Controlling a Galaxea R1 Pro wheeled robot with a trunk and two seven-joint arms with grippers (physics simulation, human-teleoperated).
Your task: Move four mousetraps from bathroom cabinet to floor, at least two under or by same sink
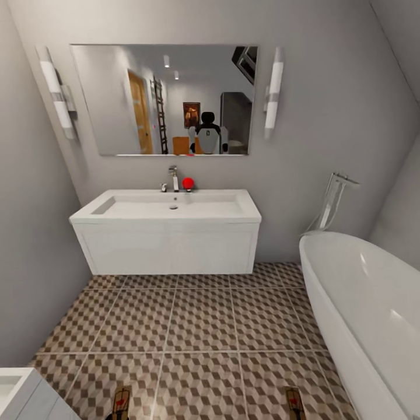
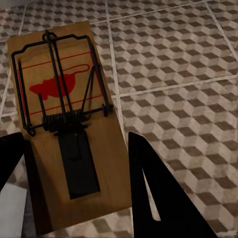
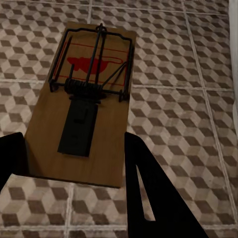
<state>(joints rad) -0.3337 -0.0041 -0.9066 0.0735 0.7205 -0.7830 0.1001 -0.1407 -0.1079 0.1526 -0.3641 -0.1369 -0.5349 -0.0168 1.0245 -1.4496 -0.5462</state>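
Facing the white sink [image 1: 169, 205] on its wall-hung vanity [image 1: 169, 248], the head view takes in a mirror [image 1: 165, 99] above it, a chrome tap [image 1: 174, 178] with a small red object [image 1: 187, 183] beside it, and a white bathtub [image 1: 361, 309] along the right. The bathroom floor [image 1: 198, 326] spreads in cube-patterned tiles before the vanity.

At the bottom edge of that view two mousetraps show, one at the left [image 1: 121, 402] and one at the right [image 1: 294, 402], well apart from each other and some way out from the sink.

In the left wrist view the left mousetrap [image 2: 69, 129] sits between the two dark fingers [image 2: 158, 193] of the left end effector [image 2: 74, 178], which appears closed on the board's edges. The right wrist view shows the same arrangement: the right mousetrap [image 3: 84, 104] held at its near end by the right end effector [image 3: 74, 168], its fingers [image 3: 148, 193] flanking the wood. Whether either board touches the tiles or hangs just above them is hard to tell.
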